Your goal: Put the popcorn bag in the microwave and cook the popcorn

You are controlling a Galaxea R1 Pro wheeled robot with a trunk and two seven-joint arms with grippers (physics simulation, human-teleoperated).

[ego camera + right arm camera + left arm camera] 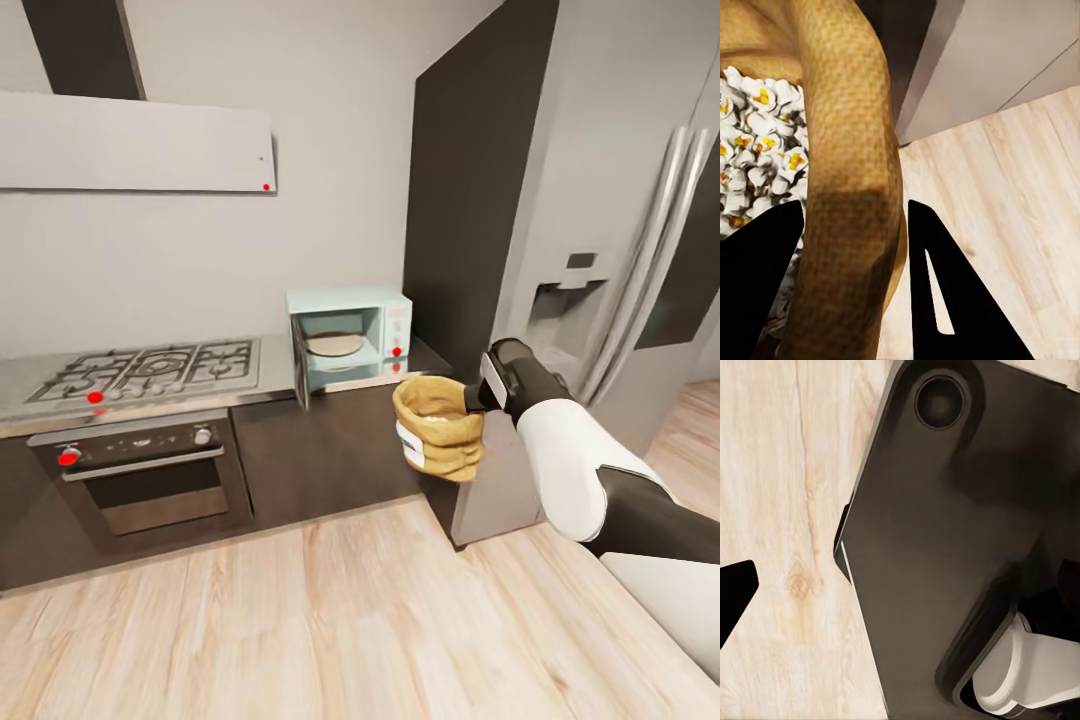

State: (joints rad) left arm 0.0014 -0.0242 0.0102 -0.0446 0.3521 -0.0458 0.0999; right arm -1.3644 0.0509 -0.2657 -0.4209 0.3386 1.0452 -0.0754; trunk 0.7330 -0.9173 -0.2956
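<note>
Holding the popcorn bag [438, 427] up in the air with our right tool [478, 397], we've got it pinched by the rolled rim. From the right wrist camera the two dark fingers [945, 285] sit either side of the bag [851, 187] wall, one inside and one outside, clamped on the fabric. Inside the bag we can see fluffy white popcorn [754, 142] with yellow centres, piled right up against the inner finger.

The bag hangs upright out in front of the dark lower cabinets, over the wood floor [300, 620], just short of the corner of the bench [425, 362]. Its white label faces toward us and left.

The microwave [350, 335] sits on the bench next to the gas hob [150, 370], with its door swung wide open to the left and the round plate inside showing. The oven [140, 470] is under the hob, and a big steel fridge [620, 280] stands off to the right.

Our left tool [900, 592] shows only as dark finger edges over the floor and the robot's dark base, so we can't tell if it's spread or pressed together.
</note>
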